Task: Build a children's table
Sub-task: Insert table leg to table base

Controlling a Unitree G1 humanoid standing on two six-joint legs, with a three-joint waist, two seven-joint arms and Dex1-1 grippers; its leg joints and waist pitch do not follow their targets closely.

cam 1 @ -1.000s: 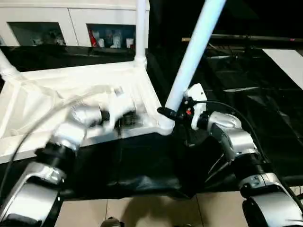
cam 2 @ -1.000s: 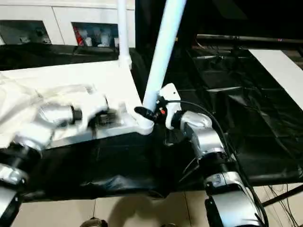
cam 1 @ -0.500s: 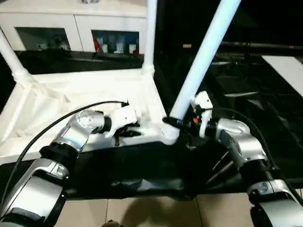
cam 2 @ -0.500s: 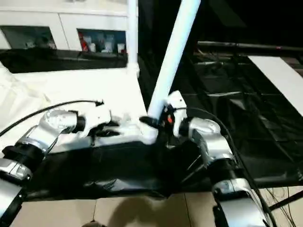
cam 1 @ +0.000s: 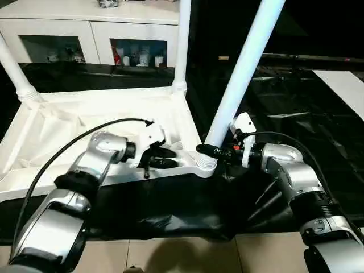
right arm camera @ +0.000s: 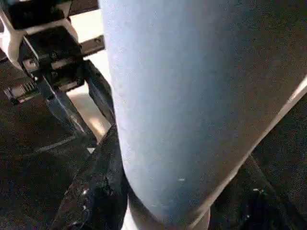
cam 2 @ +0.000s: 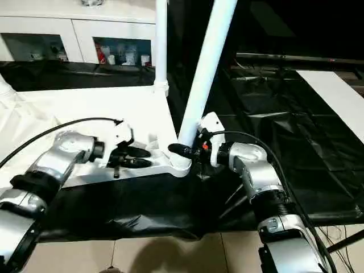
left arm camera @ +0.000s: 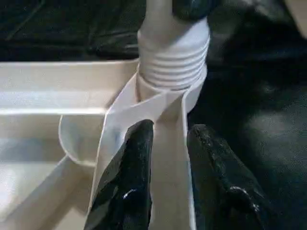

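The children's table lies upside down: its white tabletop (cam 1: 85, 122) rests with the ribbed underside up on black sheeting. Two legs (cam 1: 182, 45) (cam 1: 14, 71) stand upright in the far corner sockets. A third leg (cam 1: 244, 74) leans to the right out of the near right corner socket (cam 1: 205, 165). My right gripper (cam 1: 209, 151) is shut around that leg's base, and the leg (right arm camera: 192, 96) sits between its fingers (right arm camera: 93, 191). My left gripper (cam 1: 162, 158) is open at the tabletop's near rim just left of that socket, its fingers (left arm camera: 132, 163) straddling a white rib (left arm camera: 168, 143).
A white glass-door cabinet (cam 1: 85, 34) stands behind the tabletop. Black sheeting (cam 1: 170, 199) covers the work surface down to its near edge, with tiled floor (cam 1: 182, 256) below. A dark bar (cam 1: 307, 57) and a white panel (cam 1: 344, 85) lie at the far right.
The head view has shifted. My left arm, blurred a second ago, has reached further right along the near rim and is still moving. The right gripper stays on the leaning leg.
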